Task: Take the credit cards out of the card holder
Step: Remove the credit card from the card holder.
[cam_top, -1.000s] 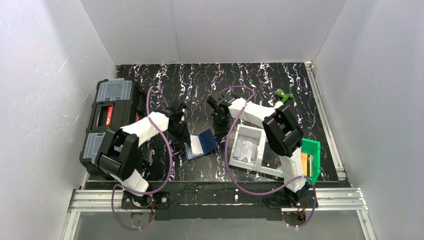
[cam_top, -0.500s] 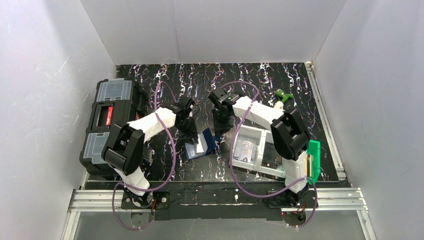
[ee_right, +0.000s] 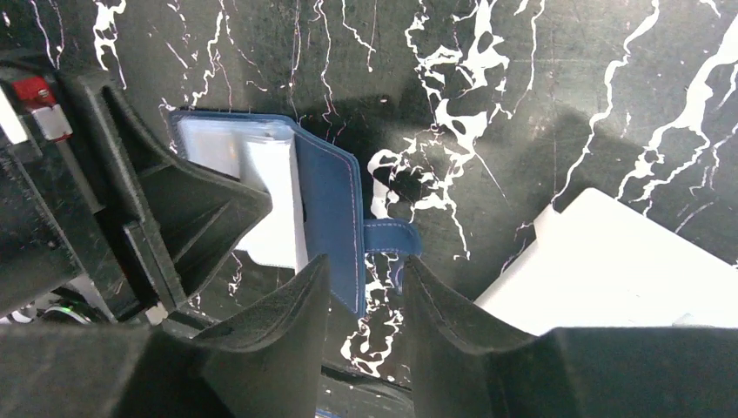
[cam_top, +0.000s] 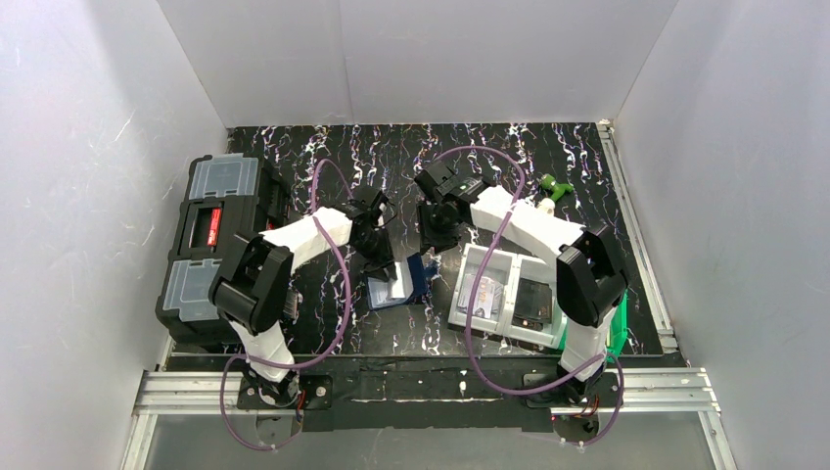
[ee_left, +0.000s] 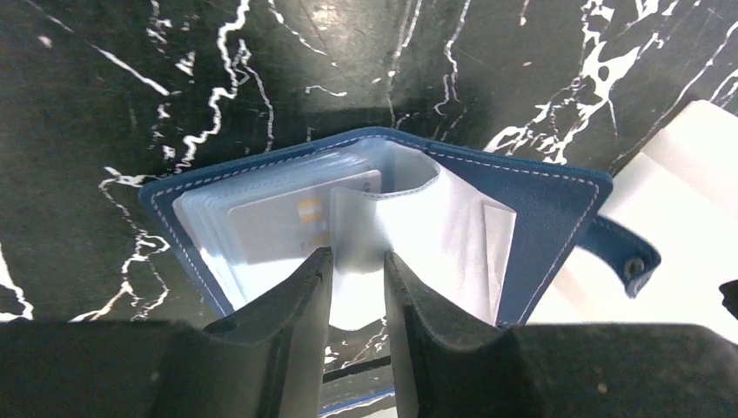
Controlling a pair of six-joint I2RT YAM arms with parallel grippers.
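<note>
The navy blue card holder lies open on the black marbled table, between the two grippers. In the left wrist view the card holder shows its clear sleeves, with a pale card inside the left sleeves. My left gripper is just over the sleeves, its jaws a narrow gap apart around a raised sleeve edge. My right gripper is open above the holder's right cover and its snap tab. No card lies outside the holder.
A black toolbox stands at the left. A white compartment tray holding small items lies right of the holder, and its corner shows in the right wrist view. A small green item lies at the back right.
My left gripper has moved right onto the holder. My right gripper has reached forward a little and its elbow has swung right. The holder's right half has lifted.
</note>
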